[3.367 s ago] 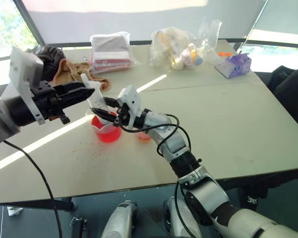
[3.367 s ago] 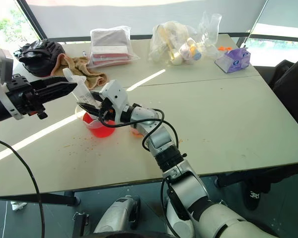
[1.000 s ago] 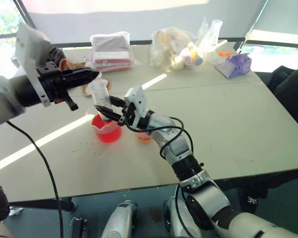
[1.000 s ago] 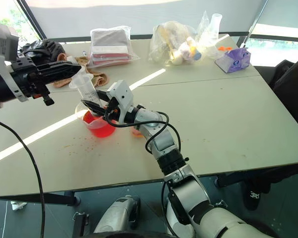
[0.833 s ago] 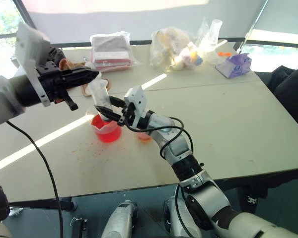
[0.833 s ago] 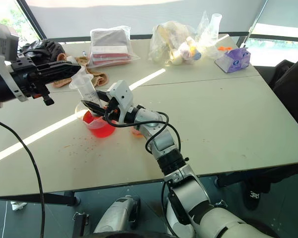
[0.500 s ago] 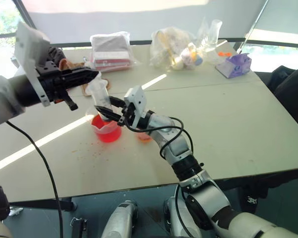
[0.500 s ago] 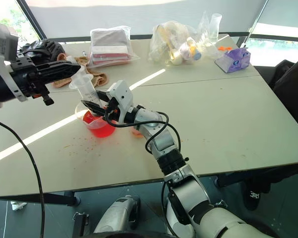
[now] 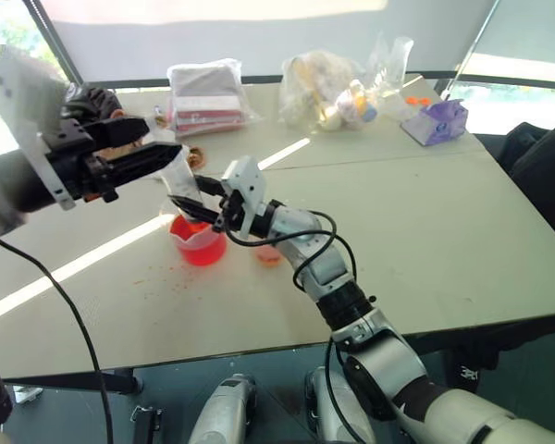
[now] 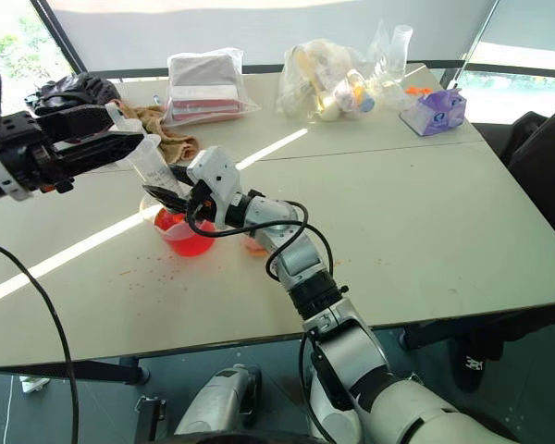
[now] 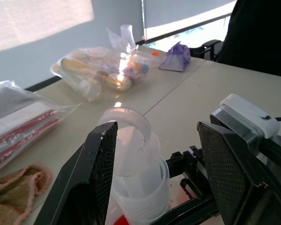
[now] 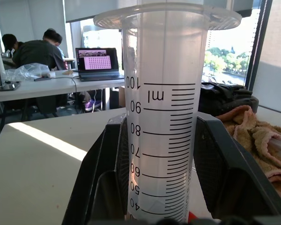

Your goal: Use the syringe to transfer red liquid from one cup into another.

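Jaws: left gripper (image 11: 154,173) is standing spread around the plunger; right gripper (image 12: 154,187) is pinching the syringe (image 12: 161,117) barrel above the spouted cup (image 9: 199,242). Risk: a misaligned regrasp could tilt it, spilling liquid.

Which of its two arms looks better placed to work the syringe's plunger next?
The left. Its left pincer stands open on either side of the plunger top, while the right pincer is shut on the syringe, holding it upright over the red beaker.

Head stereo pair looks down over desk (image 9: 425,240); both wrist views close on syringe (image 12: 161,117), from opposite sides.
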You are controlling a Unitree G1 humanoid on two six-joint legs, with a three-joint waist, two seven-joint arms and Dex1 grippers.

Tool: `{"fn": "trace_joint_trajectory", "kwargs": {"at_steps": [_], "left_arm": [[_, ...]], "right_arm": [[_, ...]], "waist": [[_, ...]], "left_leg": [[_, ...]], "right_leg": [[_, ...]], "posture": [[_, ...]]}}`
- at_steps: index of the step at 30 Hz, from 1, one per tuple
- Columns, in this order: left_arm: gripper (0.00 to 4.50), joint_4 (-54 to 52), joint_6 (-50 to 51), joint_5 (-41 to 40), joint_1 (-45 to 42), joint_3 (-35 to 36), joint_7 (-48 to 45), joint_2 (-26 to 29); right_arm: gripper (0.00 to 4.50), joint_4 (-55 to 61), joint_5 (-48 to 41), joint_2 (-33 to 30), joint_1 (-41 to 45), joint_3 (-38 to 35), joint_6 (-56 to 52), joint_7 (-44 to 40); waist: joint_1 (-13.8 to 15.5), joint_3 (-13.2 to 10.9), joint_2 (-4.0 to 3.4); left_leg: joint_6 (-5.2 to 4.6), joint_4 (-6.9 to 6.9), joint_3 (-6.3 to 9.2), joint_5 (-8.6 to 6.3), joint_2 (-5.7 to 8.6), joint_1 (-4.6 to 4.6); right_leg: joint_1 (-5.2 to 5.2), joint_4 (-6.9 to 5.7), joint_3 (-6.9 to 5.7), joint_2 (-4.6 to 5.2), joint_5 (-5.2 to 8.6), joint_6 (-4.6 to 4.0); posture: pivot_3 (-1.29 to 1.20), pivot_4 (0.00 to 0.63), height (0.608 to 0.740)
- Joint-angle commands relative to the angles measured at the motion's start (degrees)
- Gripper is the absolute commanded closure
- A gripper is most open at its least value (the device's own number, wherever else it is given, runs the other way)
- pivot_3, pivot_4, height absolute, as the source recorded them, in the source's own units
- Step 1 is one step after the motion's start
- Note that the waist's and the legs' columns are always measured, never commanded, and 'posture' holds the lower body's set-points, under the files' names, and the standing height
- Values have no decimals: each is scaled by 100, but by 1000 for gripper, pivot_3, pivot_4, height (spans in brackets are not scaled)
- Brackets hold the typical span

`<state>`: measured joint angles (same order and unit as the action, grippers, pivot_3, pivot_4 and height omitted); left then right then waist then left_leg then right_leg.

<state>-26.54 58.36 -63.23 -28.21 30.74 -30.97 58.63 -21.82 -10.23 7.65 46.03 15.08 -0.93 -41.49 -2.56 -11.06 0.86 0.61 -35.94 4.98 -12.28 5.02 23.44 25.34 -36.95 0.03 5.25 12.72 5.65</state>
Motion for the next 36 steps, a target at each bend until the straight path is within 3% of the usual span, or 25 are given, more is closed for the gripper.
{"fn": "trace_joint_trajectory", "kwargs": {"at_steps": [1, 10, 15, 21, 25, 31, 36], "left_arm": [[1601, -113, -4, -80, 230, 734, 93, 194], [1601, -280, 304, -413, 1466, 2111, 2, 310], [1601, -179, 402, -291, 2577, 2876, -293, -27], [1601, 31, -238, 85, 2502, 2003, -420, -195], [1601, 389, -606, 315, 1783, 1024, -501, -242], [1601, 1088, -1025, 713, 472, -312, -821, -433], [1601, 1607, -1187, 940, -512, -949, -1075, -619]], "right_arm": [[3136, 217, -133, 179, 286, -42, 1, -69], [3136, 380, -311, 93, 539, -317, -210, -45], [3136, 782, -426, -52, 634, -519, -456, 66], [3136, 1561, -637, -373, 833, -873, -1019, 359], [3136, 1978, -652, -741, 879, -1078, -1334, 592], [3136, 2756, -556, -1258, 255, -1100, -1758, 920], [3136, 3276, -478, -1476, -318, -1023, -1966, 1157]], "waist": [[-5, 0, 0], [13, 0, 0], [-7, -3, -4], [57, 1, 3], [75, 2, 5], [82, 3, 7], [28, 3, 7]], "left_leg": [[0, 1, -1, 0, 0, 0], [1, 4, 3, 0, 0, 0], [1, 10, 1, 0, -1, -1], [5, 18, 7, 1, -1, -2], [6, 19, 5, 1, 0, -2], [3, 38, 0, 3, 1, -1], [2, 58, -9, 3, 2, -1]], "right_leg": [[0, 0, 0, 0, 0, 0], [0, 3, -1, 1, 1, -2], [2, 8, 0, 3, 4, -8], [0, 13, -7, 17, 14, -25], [-2, 28, -8, 18, 13, -24], [-10, 53, -8, 18, 1, -4], [-1, 61, -5, 17, 0, -3]], "posture": [[0, 150, 736], [0, 150, 736], [0, 150, 736], [0, 150, 736], [0, 150, 736], [0, 150, 736], [0, 150, 736]]}}
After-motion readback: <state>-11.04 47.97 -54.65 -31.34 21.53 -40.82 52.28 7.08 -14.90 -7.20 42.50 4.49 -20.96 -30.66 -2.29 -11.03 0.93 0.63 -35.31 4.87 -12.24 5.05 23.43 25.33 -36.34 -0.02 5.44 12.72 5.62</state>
